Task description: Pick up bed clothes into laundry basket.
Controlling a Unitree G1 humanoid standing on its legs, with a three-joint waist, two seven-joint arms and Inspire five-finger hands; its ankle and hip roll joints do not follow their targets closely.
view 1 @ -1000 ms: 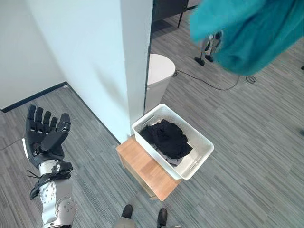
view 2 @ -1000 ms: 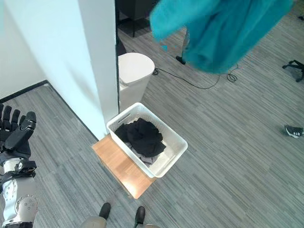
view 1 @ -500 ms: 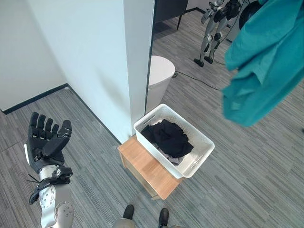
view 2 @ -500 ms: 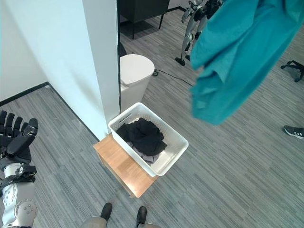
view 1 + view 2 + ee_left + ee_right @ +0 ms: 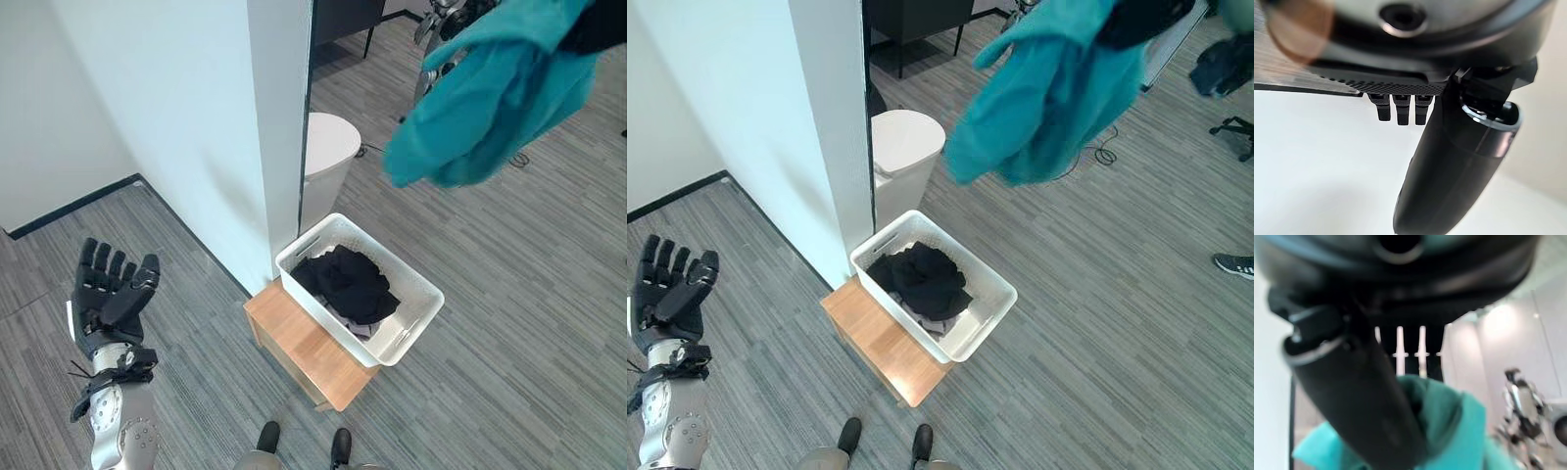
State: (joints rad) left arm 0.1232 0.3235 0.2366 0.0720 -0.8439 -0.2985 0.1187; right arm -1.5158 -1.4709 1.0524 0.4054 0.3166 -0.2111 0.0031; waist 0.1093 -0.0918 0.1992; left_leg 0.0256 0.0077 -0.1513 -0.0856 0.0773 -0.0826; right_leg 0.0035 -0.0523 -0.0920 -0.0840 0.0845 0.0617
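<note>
Grey wood-grain plank floor (image 5: 509, 323) runs across the room, with a white wall corner (image 5: 279, 127) jutting toward the camera. Just past the corner stands a white round lidded bin (image 5: 906, 147). In front of the corner a small light-wood low table (image 5: 309, 352) carries a white rectangular plastic laundry basket (image 5: 416, 299), set at an angle, overhanging the table on its right side. Inside the basket lies a crumpled black garment (image 5: 348, 284) on top of some paler cloth.

Teal cloth garment (image 5: 490, 93) hangs in the air at upper right, high above the floor and beyond the basket, bunched and drooping leftward, not touching basket or floor. Right hand (image 5: 1141, 18) shows as a dark shape at the top of the cloth. In the right wrist view the right hand (image 5: 1366, 396) has its thumb pressed over the teal fabric (image 5: 1454, 431), fingers reaching down behind it, pinching the cloth.

Left hand (image 5: 113, 299) is raised at lower left, palm up toward the camera, fingers straight and spread, thumb out, holding nothing, well apart from the table and basket. Left wrist view shows the same left hand (image 5: 1449, 166) against the white wall, fingertips (image 5: 1400, 108) extended in a row beside the thumb.

Dark furniture legs (image 5: 911, 29) stand at the top behind the wall. A dark shoe (image 5: 1232, 264) sits on the floor at the right edge.
</note>
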